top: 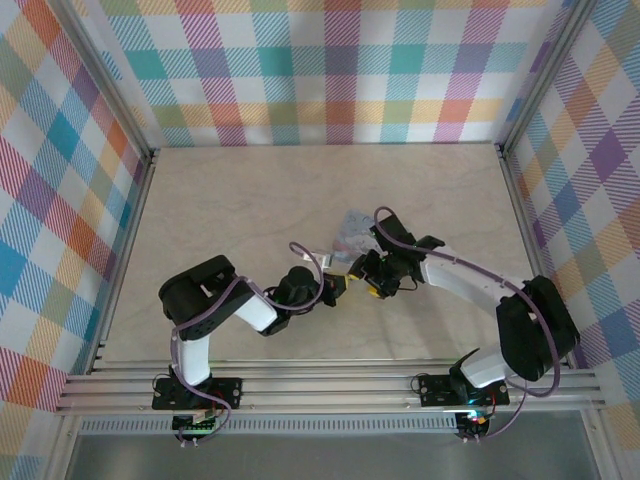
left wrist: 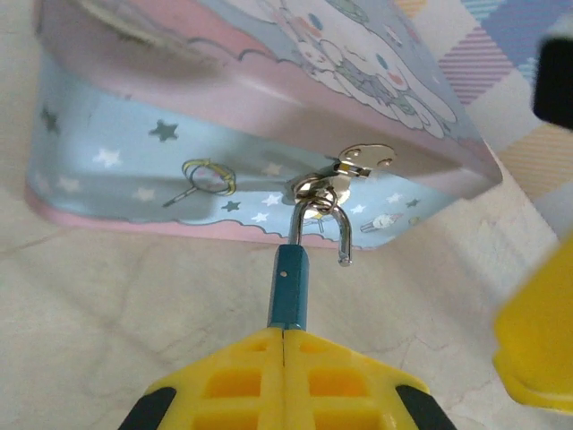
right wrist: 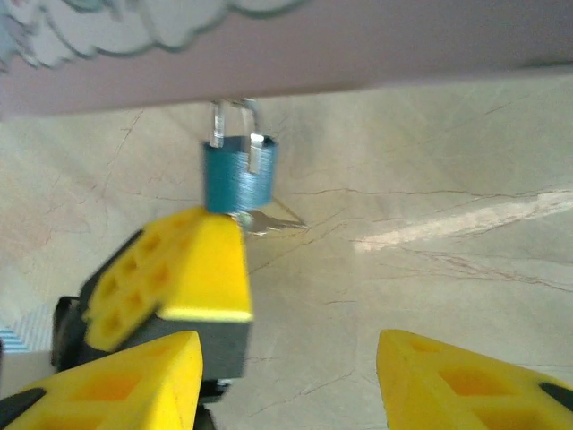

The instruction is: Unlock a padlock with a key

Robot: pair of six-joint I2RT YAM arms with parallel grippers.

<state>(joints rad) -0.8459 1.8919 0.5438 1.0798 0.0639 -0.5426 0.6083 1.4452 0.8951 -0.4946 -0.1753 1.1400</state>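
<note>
L claw [left wrist: 284, 376] clenched on padlock [left wrist: 288, 287], hooked on hasp [left wrist: 363, 161] of box [left wrist: 134, 170]. Key [right wrist: 273, 222] in keyhole, R claw [right wrist: 288, 358] released nearby. 1 shackle [left wrist: 343, 235] end looks free, so unlock seems done. Next: unhook gently.

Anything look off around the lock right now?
The padlock shackle's free end hangs loose beside the body, yet it is hooked through the box clasp. The key juts from the padlock's base unheld: the right gripper is open, apart from it. The left gripper pinches the padlock body.
</note>
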